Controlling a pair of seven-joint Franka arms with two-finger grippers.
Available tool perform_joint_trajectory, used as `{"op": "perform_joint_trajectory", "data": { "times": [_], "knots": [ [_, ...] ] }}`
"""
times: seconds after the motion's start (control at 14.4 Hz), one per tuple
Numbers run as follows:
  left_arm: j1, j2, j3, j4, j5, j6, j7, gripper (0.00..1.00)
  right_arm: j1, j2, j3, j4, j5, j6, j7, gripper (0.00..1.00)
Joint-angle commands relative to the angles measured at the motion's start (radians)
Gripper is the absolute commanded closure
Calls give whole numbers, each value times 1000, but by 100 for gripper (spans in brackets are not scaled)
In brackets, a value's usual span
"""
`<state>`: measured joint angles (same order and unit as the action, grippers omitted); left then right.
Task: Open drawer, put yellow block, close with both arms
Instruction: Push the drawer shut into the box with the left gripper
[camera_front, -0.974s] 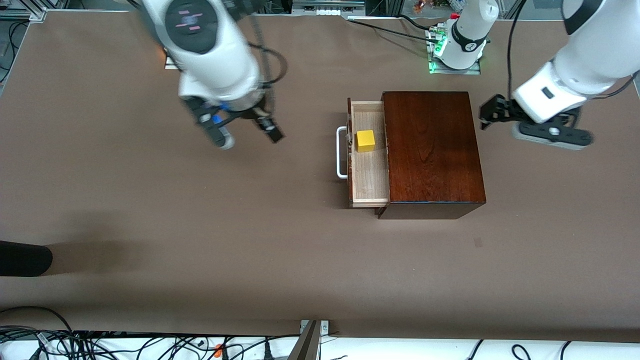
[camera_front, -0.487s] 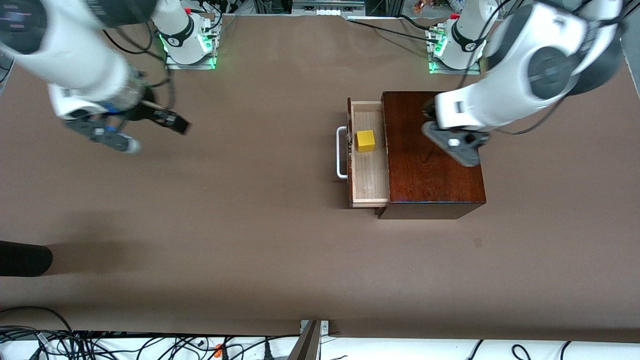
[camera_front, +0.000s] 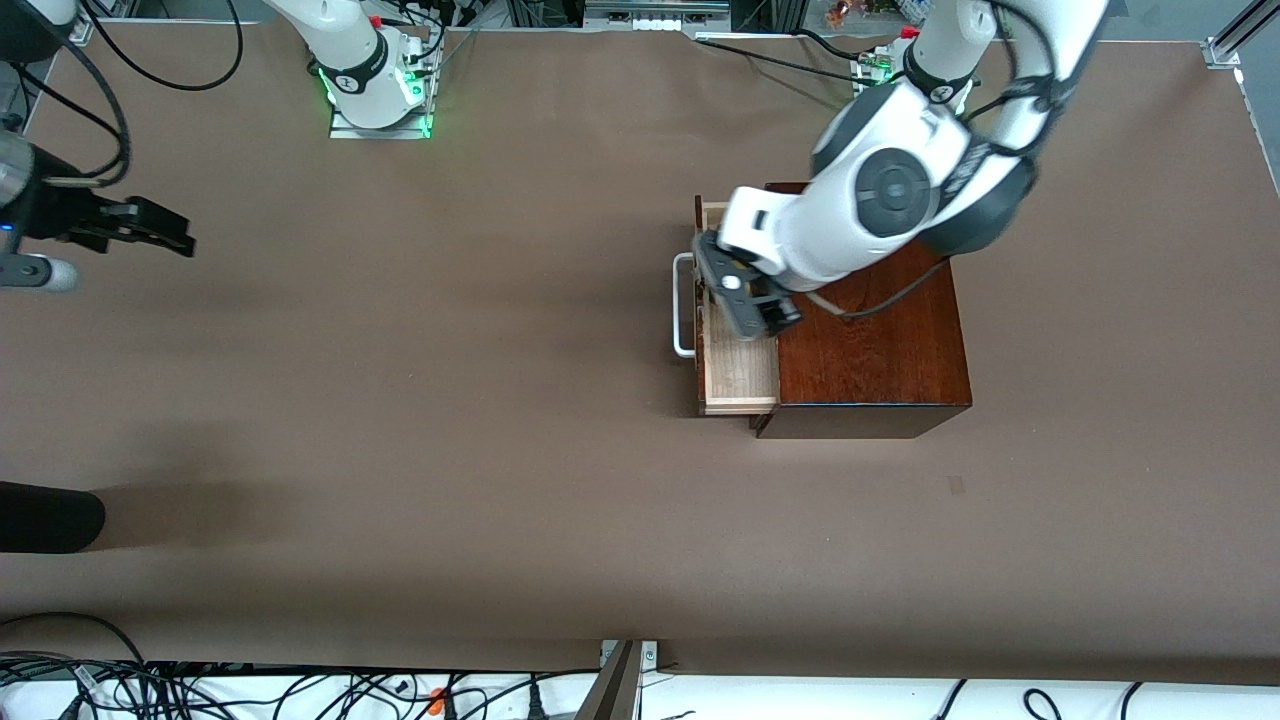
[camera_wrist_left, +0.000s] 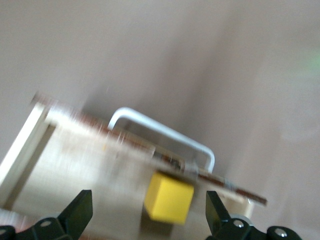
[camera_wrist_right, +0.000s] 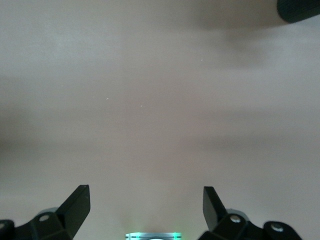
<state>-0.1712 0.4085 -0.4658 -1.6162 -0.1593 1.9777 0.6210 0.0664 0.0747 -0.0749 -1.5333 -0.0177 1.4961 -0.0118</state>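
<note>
- My left gripper (camera_wrist_left: 145, 220): jaws spread wide, nothing between them, over the open drawer (camera_front: 738, 375), just above the yellow block (camera_wrist_left: 169, 198).
- My right gripper (camera_wrist_right: 145, 212): jaws also apart and empty, waiting over bare table (camera_front: 400, 450) at the right arm's end.
- Block sits inside the drawer, close against the drawer front by the white handle (camera_front: 681, 305). Placing step judged done.
- Drawer is pulled out of the wooden box (camera_front: 870, 350).
- Left to do: push the drawer shut with both arms.
</note>
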Motion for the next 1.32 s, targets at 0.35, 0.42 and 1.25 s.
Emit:
{"op": "perform_joint_trajectory", "data": {
  "times": [0.35,0.42,1.25],
  "knots": [
    [-149,177,3,93,61,139,289,0,-31,-33,21,-31,-22,29,-46,0],
    [-158,181,3,87,70,139,289,0,-31,-30,21,-31,-22,30,-43,0],
    [-166,230,9,52,277,113,287,0,-30,-6,23,-22,-11,38,-33,0]
  ]
}}
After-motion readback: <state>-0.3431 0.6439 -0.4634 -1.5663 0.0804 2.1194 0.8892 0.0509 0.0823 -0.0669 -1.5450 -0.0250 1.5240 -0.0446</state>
